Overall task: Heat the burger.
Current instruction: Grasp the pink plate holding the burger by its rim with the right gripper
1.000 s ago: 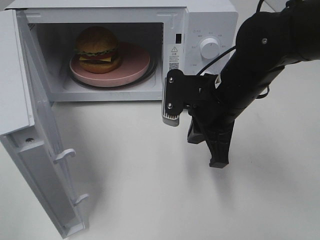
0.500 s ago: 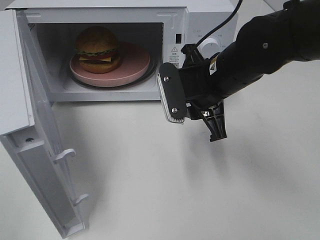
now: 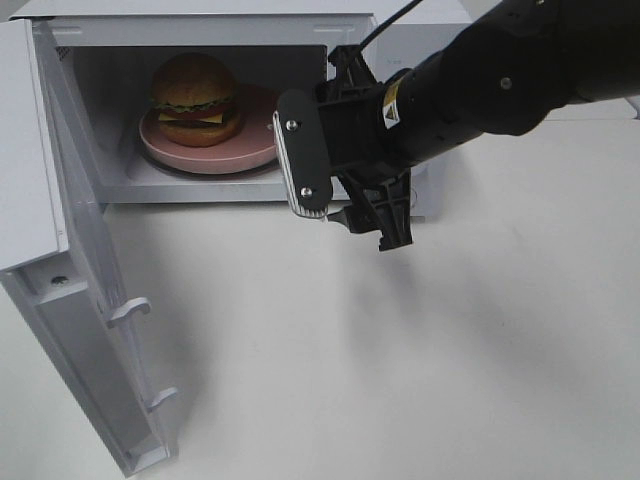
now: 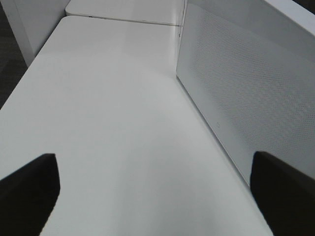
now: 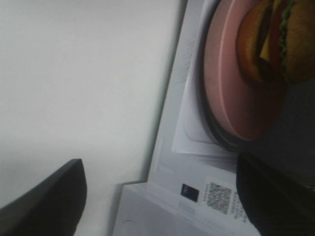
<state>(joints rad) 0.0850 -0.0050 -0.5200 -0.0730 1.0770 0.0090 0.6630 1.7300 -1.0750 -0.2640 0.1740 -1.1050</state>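
Note:
The burger (image 3: 195, 98), with a golden bun, lettuce, tomato and cheese, sits on a pink plate (image 3: 258, 142) inside the open microwave (image 3: 200, 30). My right gripper (image 3: 348, 222) hovers just in front of the cavity's right edge, open and holding nothing. The right wrist view shows the burger (image 5: 283, 39) and plate (image 5: 229, 88) beyond its spread fingers (image 5: 44, 196). My left gripper (image 4: 157, 194) is open and empty over bare table, beside a white perforated panel (image 4: 246, 98). The left arm does not show in the high view.
The microwave door (image 3: 90, 290) stands swung wide open at the left, reaching toward the table's front. My right arm (image 3: 500, 80) covers the microwave's control panel. White tabletop (image 3: 400, 380) spreads in front.
My right gripper has risen and moved left from the table toward the microwave opening, and its jaws have stayed open. The burger and plate have not moved.

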